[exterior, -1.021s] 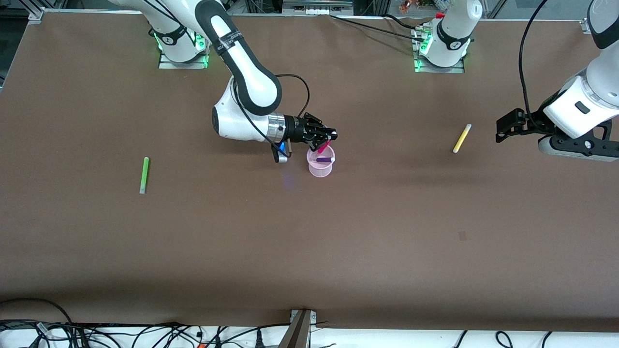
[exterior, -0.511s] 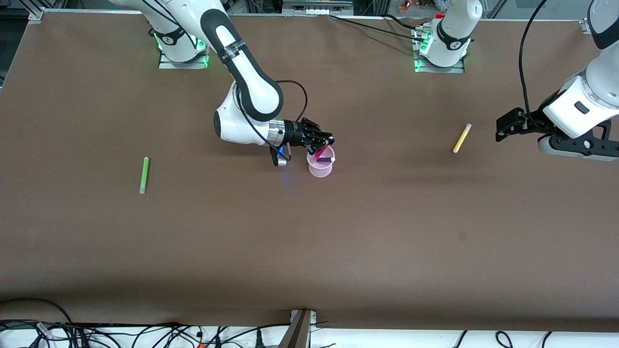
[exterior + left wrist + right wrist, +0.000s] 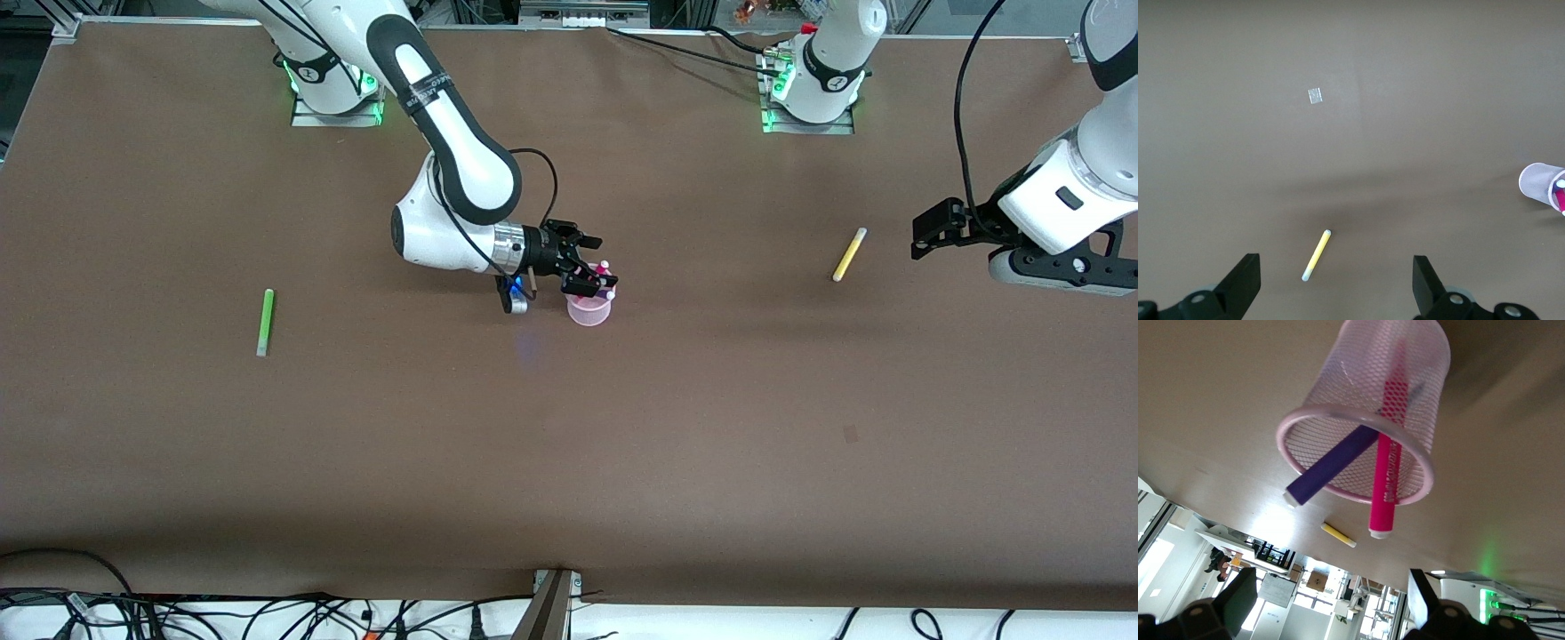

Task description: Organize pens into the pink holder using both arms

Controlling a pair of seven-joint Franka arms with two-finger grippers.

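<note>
The pink holder (image 3: 589,309) stands mid-table. In the right wrist view the holder (image 3: 1365,360) has a purple pen (image 3: 1335,463) and a magenta pen (image 3: 1386,473) leaning inside it. My right gripper (image 3: 584,264) (image 3: 1330,607) is open just above the rim, its fingers either side of the magenta pen's tip (image 3: 604,266), with nothing held. A green pen (image 3: 265,322) lies toward the right arm's end. A yellow pen (image 3: 849,254) (image 3: 1317,255) lies toward the left arm's end. My left gripper (image 3: 1337,287) waits, open and empty, above the table beside the yellow pen.
The arm bases (image 3: 333,84) (image 3: 813,89) stand along the table's edge farthest from the front camera. A small pale square mark (image 3: 851,434) (image 3: 1314,96) is on the brown table. Cables (image 3: 267,613) run below the table's front edge.
My right gripper was shut on the magenta pen over the holder. It has opened, and the pen now stands in the holder. The left arm has not moved.
</note>
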